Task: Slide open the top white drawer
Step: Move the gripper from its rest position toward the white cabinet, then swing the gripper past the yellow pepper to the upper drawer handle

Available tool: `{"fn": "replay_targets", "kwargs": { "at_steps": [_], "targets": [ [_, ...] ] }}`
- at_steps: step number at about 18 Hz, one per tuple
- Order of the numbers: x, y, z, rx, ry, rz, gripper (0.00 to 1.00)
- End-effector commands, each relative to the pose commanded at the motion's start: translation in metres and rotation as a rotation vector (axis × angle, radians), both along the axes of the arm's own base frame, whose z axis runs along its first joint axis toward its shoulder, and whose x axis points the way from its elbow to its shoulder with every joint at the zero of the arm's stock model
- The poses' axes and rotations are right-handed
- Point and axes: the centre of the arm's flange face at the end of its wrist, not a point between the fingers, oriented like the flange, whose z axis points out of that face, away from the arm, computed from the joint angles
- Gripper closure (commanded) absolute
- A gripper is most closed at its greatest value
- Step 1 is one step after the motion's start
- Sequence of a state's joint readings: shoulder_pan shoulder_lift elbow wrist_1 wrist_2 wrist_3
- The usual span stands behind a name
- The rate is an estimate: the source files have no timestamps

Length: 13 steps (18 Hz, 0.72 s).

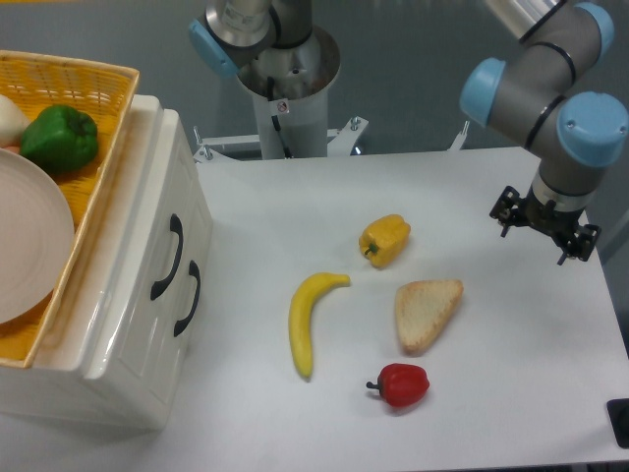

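The white cabinet stands at the left, and both of its drawer fronts sit flush. The top white drawer carries the black curved handle nearer the cabinet's top. The lower drawer's handle lies just beside it. My gripper hangs over the right side of the table, far from the cabinet. It points down, and its black fingers splay out on both sides of the wrist with nothing between them. Its tips are in view, clear of the wrist.
On the table between gripper and cabinet lie a yellow pepper, a banana, a bread slice and a red pepper. A yellow basket with a green pepper and a plate sits on the cabinet.
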<state>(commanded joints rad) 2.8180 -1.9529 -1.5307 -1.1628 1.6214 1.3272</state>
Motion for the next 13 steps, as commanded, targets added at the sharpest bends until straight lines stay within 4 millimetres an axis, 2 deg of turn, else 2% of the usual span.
{"fn": "replay_targets", "kwargs": {
  "at_steps": [3, 9, 13],
  "targets": [
    [0.028, 0.012, 0.015, 0.0, -0.027, 0.064, 0.0],
    [0.086, 0.064, 0.031, 0.036, -0.109, 0.267, 0.0],
    [0.114, 0.091, 0.04, 0.074, -0.16, 0.342, 0.0]
  ]
}}
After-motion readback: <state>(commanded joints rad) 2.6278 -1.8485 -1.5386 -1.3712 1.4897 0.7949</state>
